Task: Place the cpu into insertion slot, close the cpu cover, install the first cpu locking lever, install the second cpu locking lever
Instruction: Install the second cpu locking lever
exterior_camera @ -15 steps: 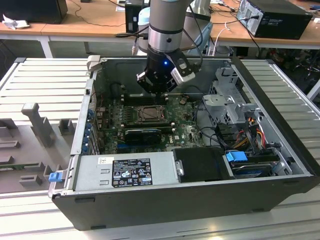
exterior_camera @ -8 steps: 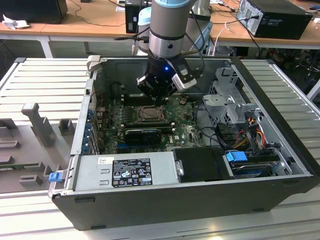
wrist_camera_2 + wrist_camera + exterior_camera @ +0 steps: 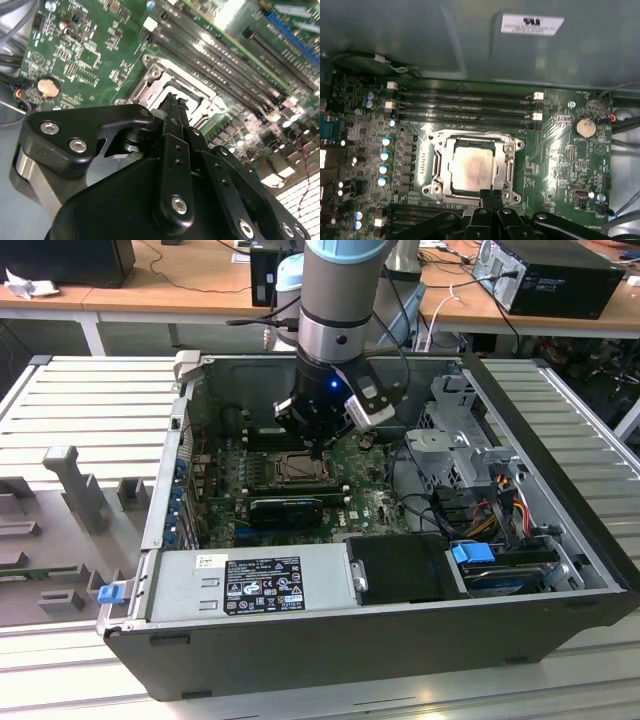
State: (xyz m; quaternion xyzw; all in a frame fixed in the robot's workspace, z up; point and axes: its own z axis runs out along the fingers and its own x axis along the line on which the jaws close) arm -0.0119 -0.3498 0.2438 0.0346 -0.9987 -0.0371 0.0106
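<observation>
In the first wrist view the gripper (image 3: 492, 196) comes up from the near edge, its two black fingertips (image 3: 486, 197) pressed together with no gap and nothing held between them. They hover above the near rim of the cpu cover (image 3: 509, 156), at about six o'clock from the chip. The cover lies flat, down over the insertion slot (image 3: 434, 189), its silvery frame ringing the cpu (image 3: 471, 169), whose dull silver-tan face shows through the cut-out centre. The cpu sits level in the slot.

Beyond the socket, toward twelve o'clock, long dark memory slots (image 3: 465, 105) run across the green circuit board (image 3: 560, 165). At about two o'clock from the socket a round coin battery (image 3: 585, 127) sits on the board. Blue-topped capacitors (image 3: 385, 155) stand in a column at nine o'clock.

In the second wrist view the closed fingertips (image 3: 172, 107) again hover above the edge of the silvery cover frame (image 3: 165, 80), with the coin battery (image 3: 48, 88) well apart on the green board.

In the exterior view the arm (image 3: 340, 300) reaches down into an open computer case (image 3: 560, 440), the gripper (image 3: 318, 452) low over the socket (image 3: 290, 468). A black card (image 3: 285, 510) lies at six o'clock from the socket, a grey power supply (image 3: 250, 580) nearer the camera. The case rests on a ribbed metal table (image 3: 90, 400), with wooden desks (image 3: 180, 280) farthest back.
</observation>
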